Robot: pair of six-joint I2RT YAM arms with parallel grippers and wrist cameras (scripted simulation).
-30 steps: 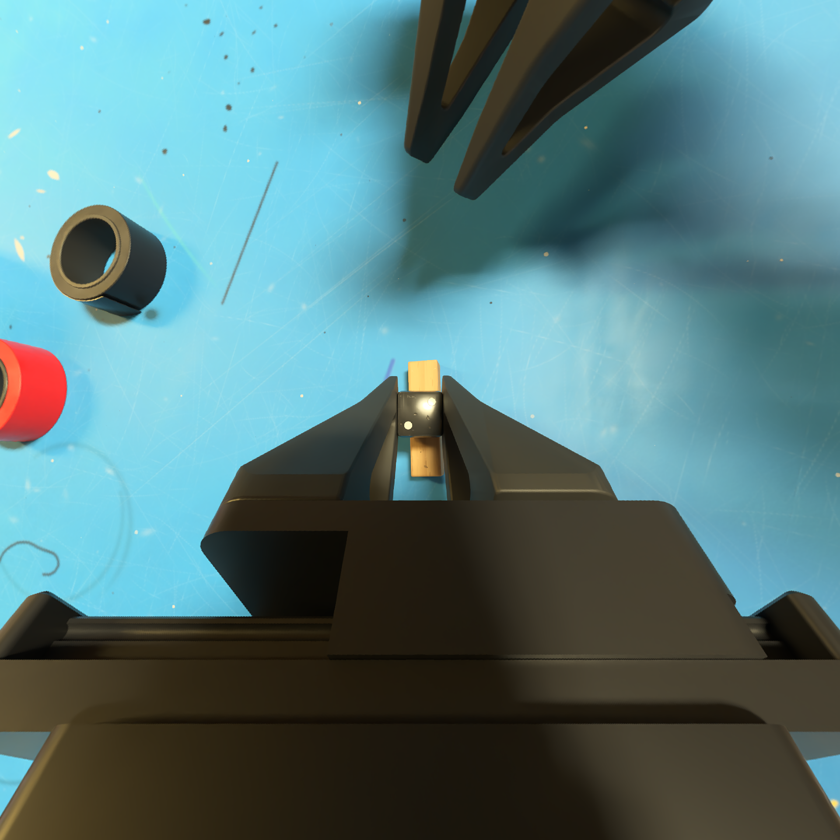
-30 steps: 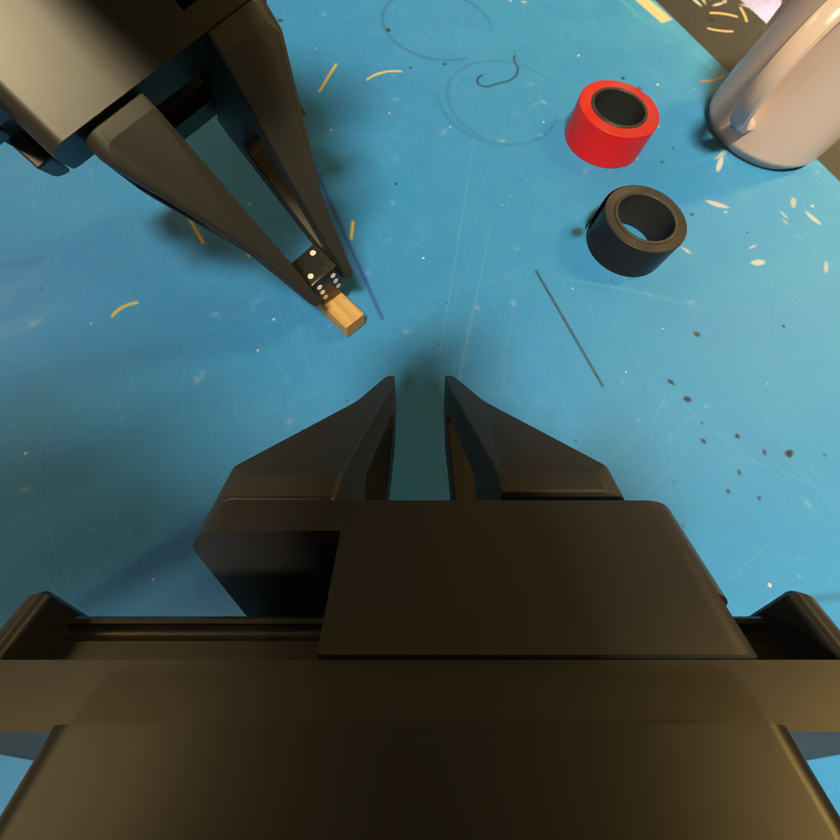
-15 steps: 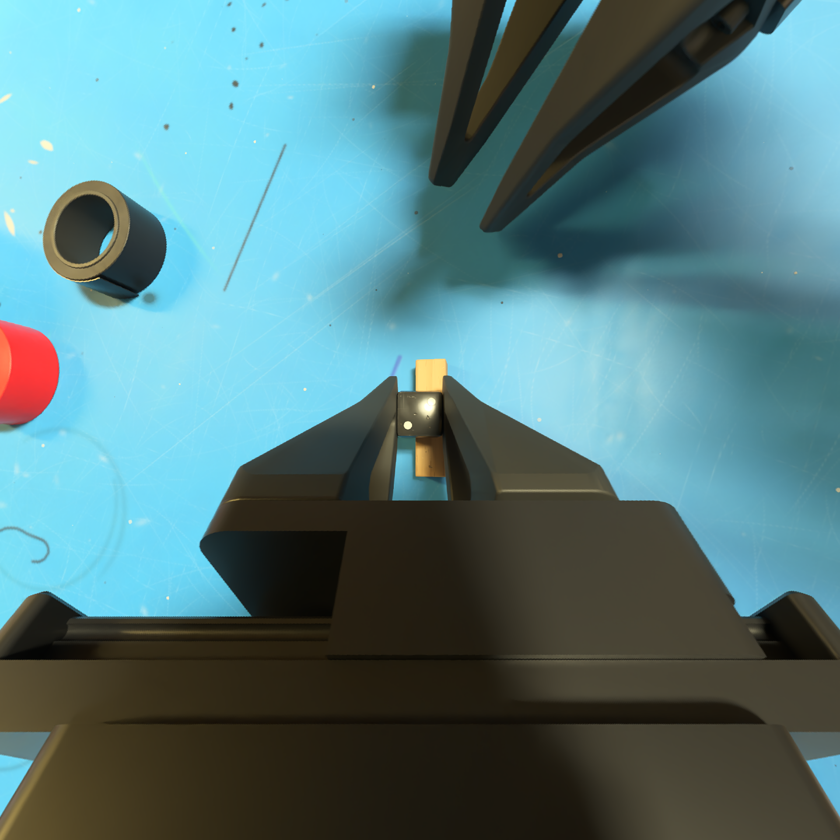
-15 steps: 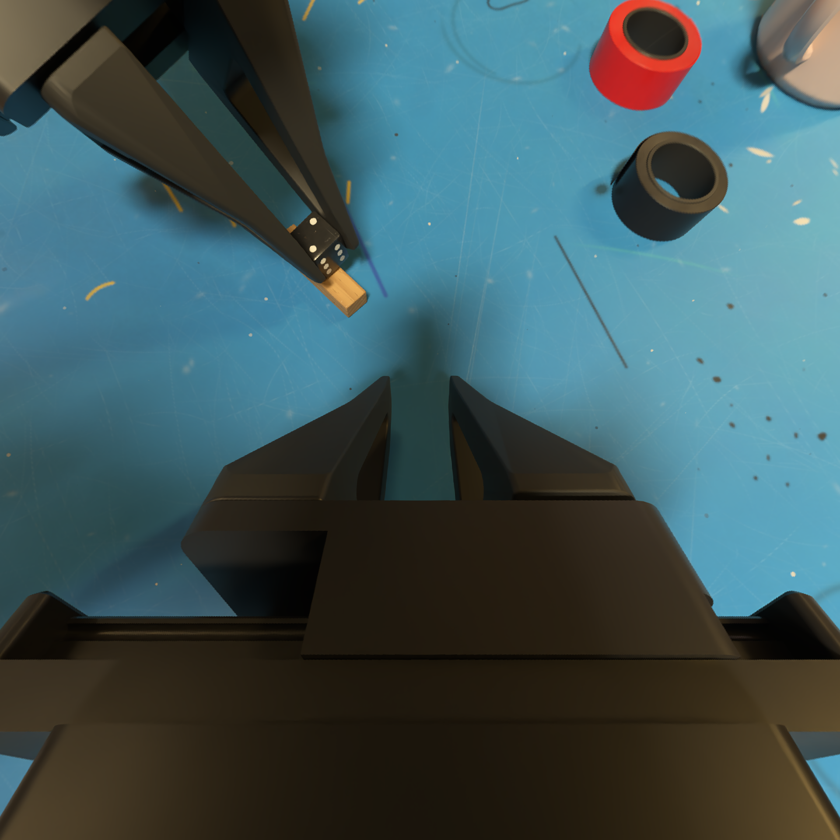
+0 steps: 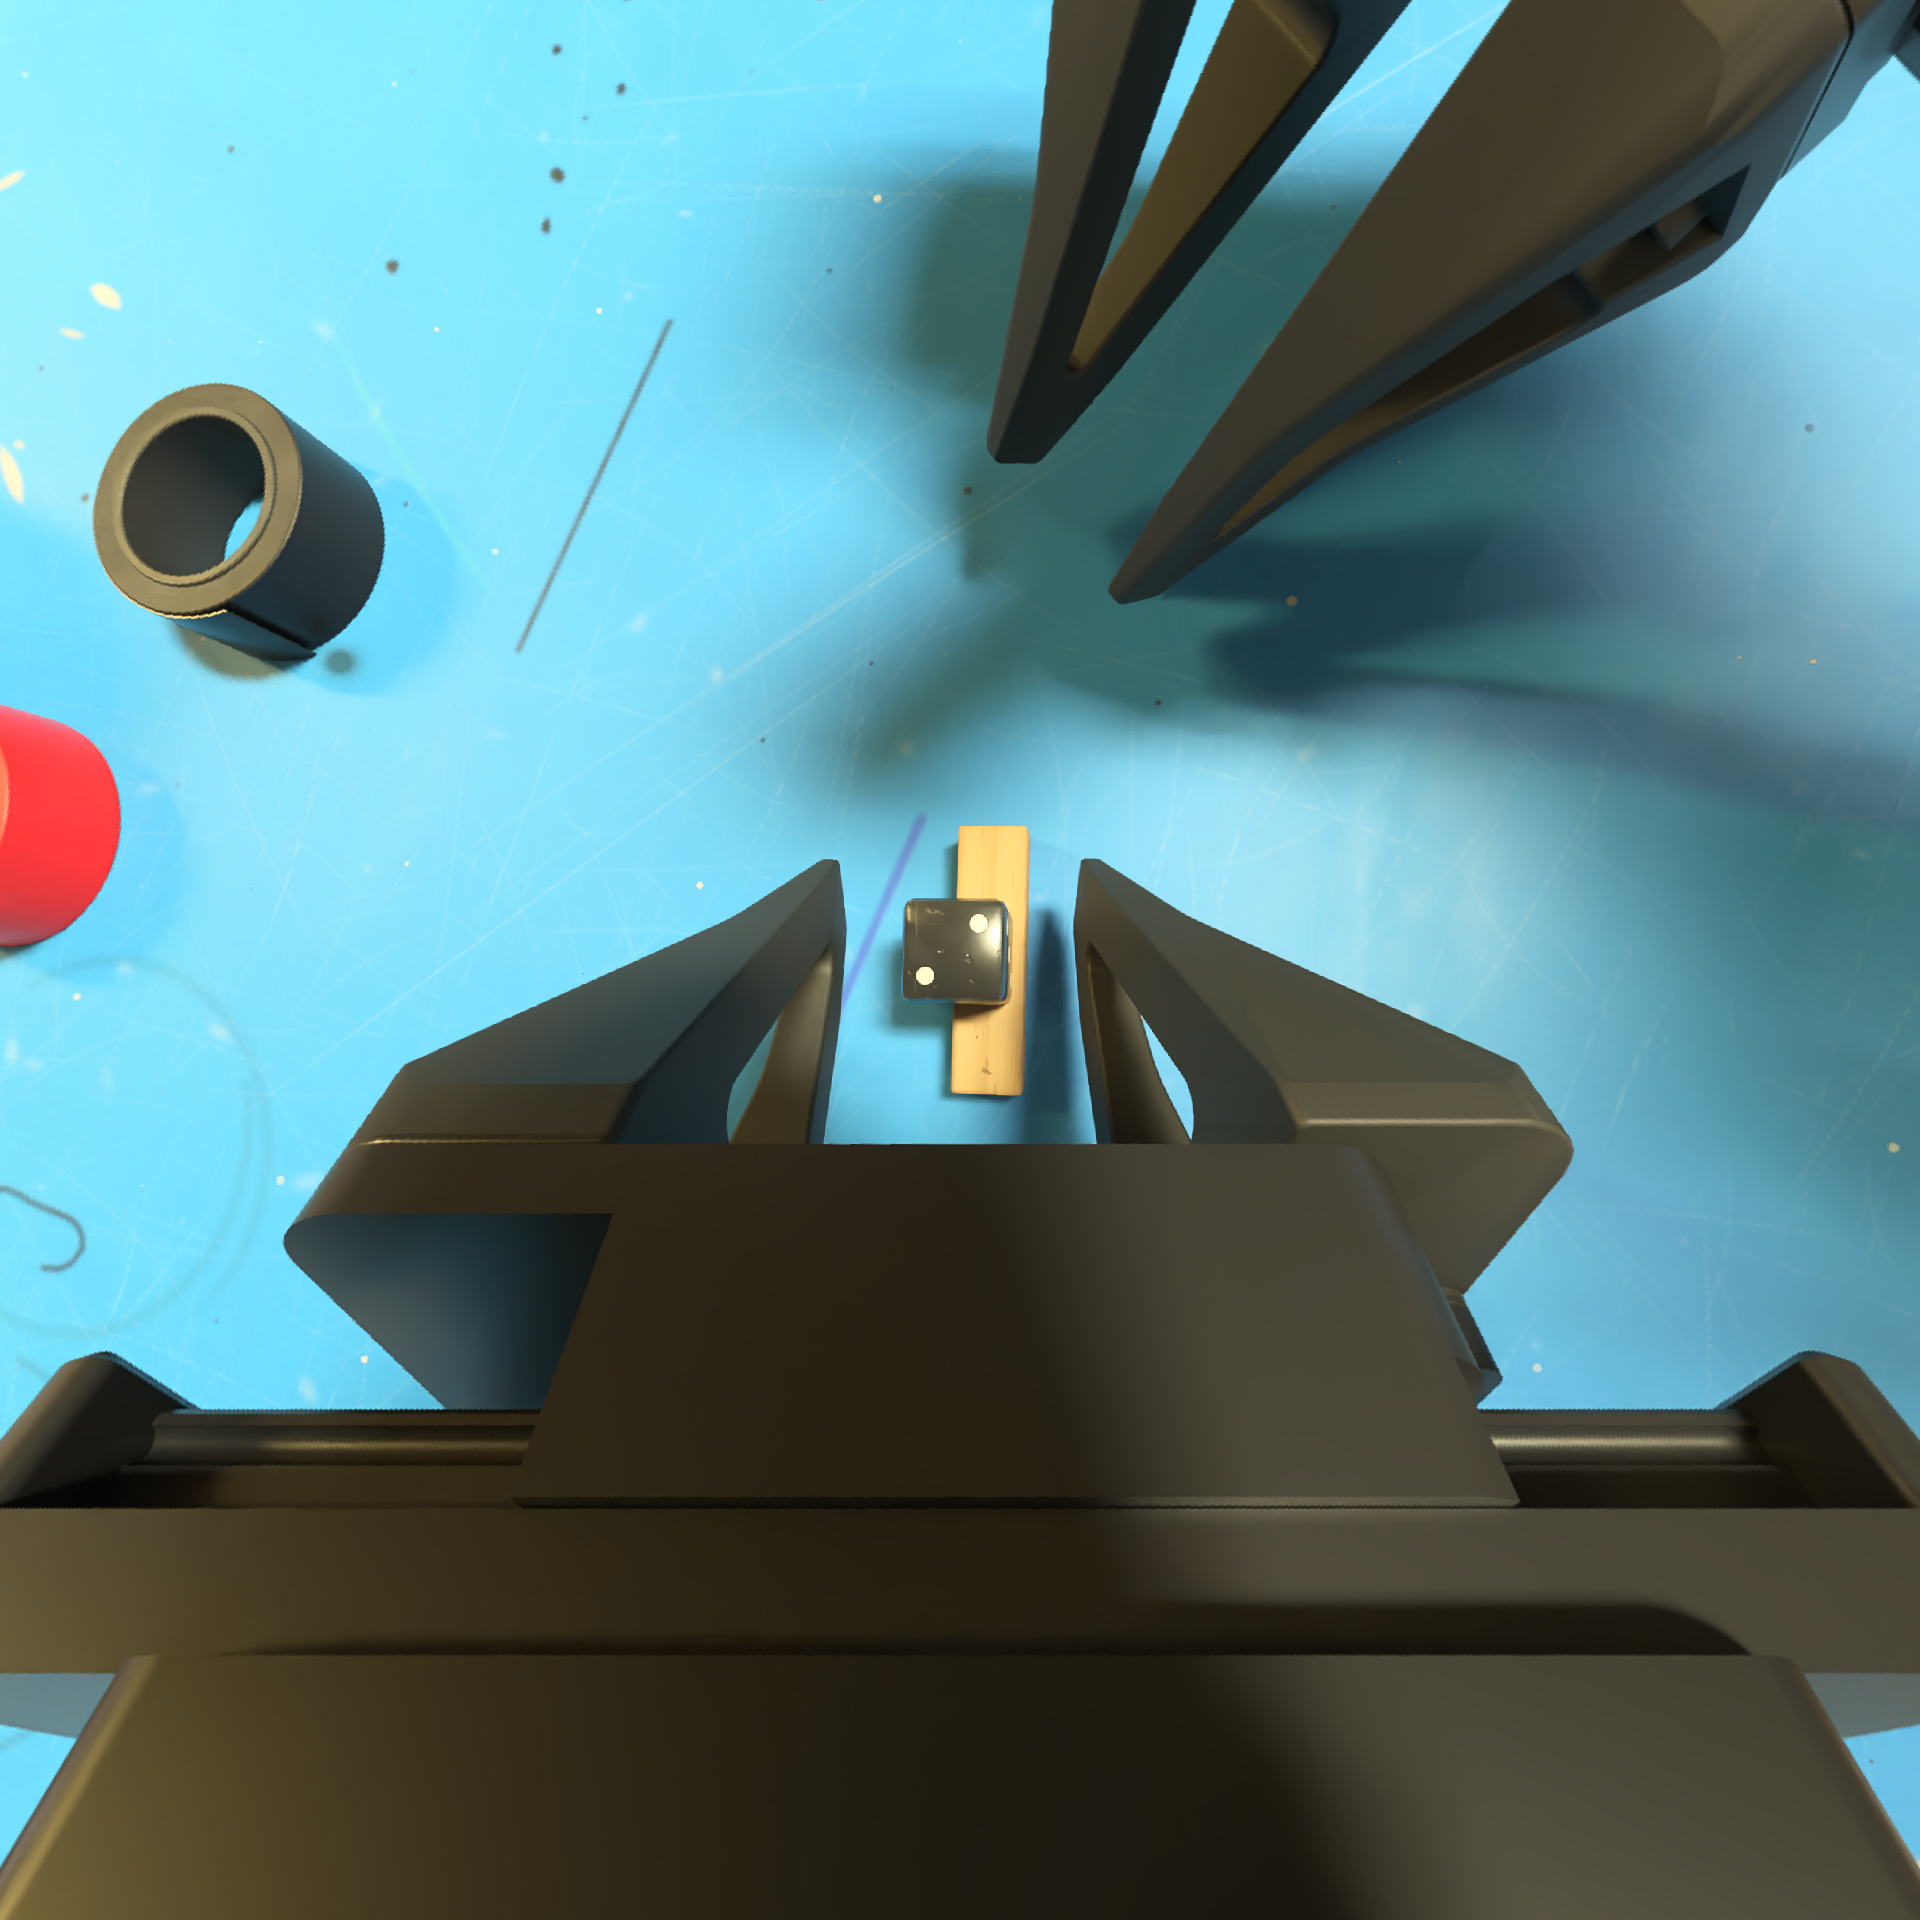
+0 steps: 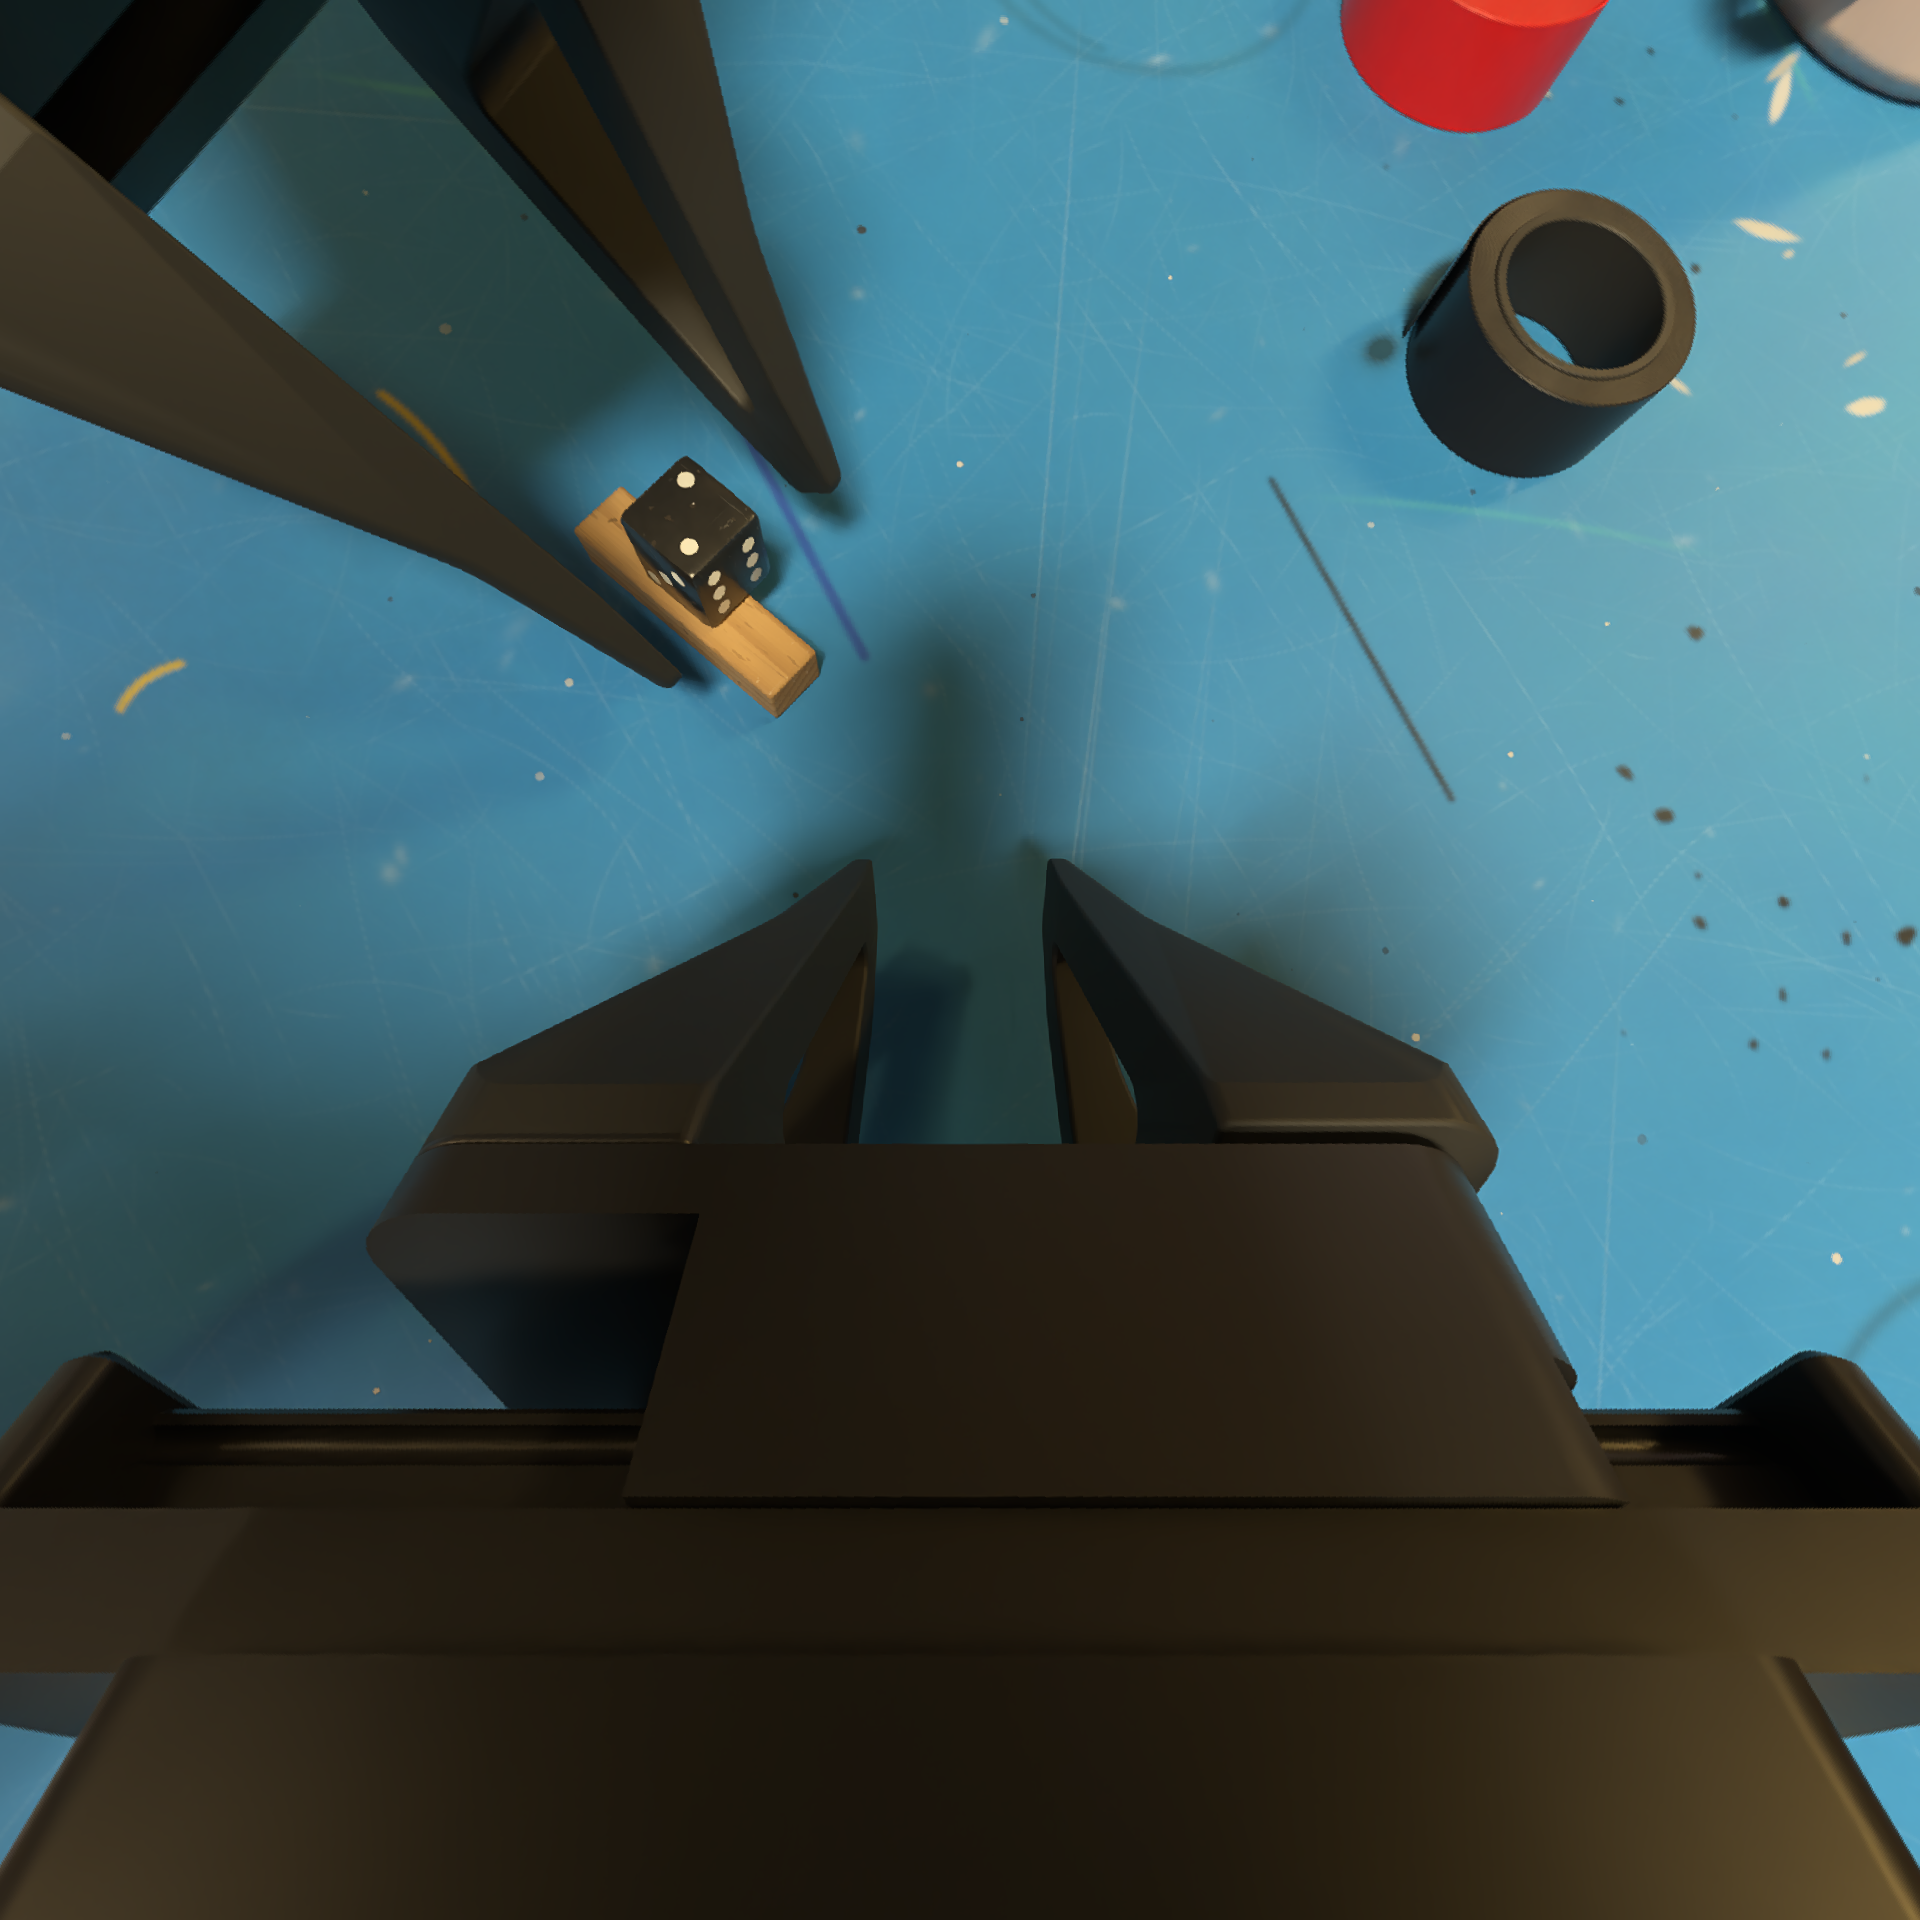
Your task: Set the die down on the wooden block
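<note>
A black die with white pips rests on a small wooden block lying flat on the blue table. The die overhangs the block's left edge. My left gripper is open, with its fingers on either side of the die and clear of it. In the right wrist view the die sits on the block between the left gripper's spread fingers. My right gripper is open and empty, a short way from the block; it also shows in the left wrist view.
A black tape roll and a red roll stand off to one side. A grey object sits at the far corner. The blue table is scratched and speckled.
My left gripper has opened and let go of the die, which now sits on the wooden block. My right gripper has moved closer and opened slightly.
</note>
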